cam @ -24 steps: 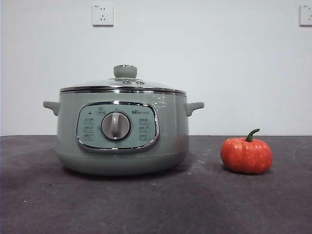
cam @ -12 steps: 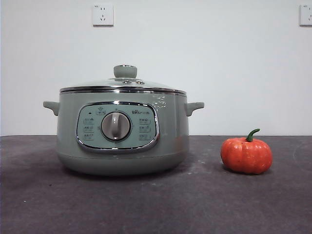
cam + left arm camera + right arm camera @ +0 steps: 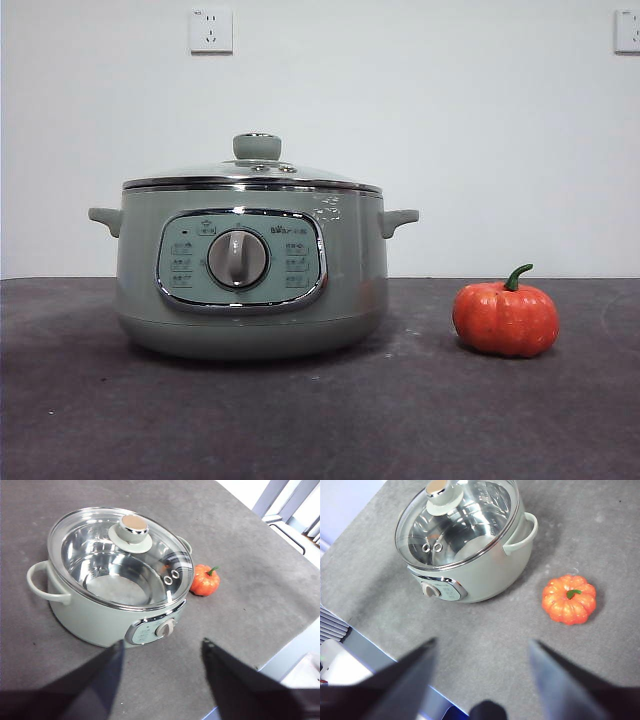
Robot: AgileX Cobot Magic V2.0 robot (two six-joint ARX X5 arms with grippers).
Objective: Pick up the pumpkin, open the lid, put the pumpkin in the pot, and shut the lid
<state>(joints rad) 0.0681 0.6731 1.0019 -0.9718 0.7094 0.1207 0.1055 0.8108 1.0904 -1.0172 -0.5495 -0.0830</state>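
Nothing moved; wrist views show pot [image 3: 95, 620] empty.

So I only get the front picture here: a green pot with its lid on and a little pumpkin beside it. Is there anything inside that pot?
Observer: No. Through the glass lid the pot shows only a bare steel bowl.
Operator: And where are the arms?
Observer: Both hang above the table; the left gripper is open, pot side.
Operator: The other one?
Observer: The right gripper is open too, holding nothing, with the pumpkin lying apart from it.
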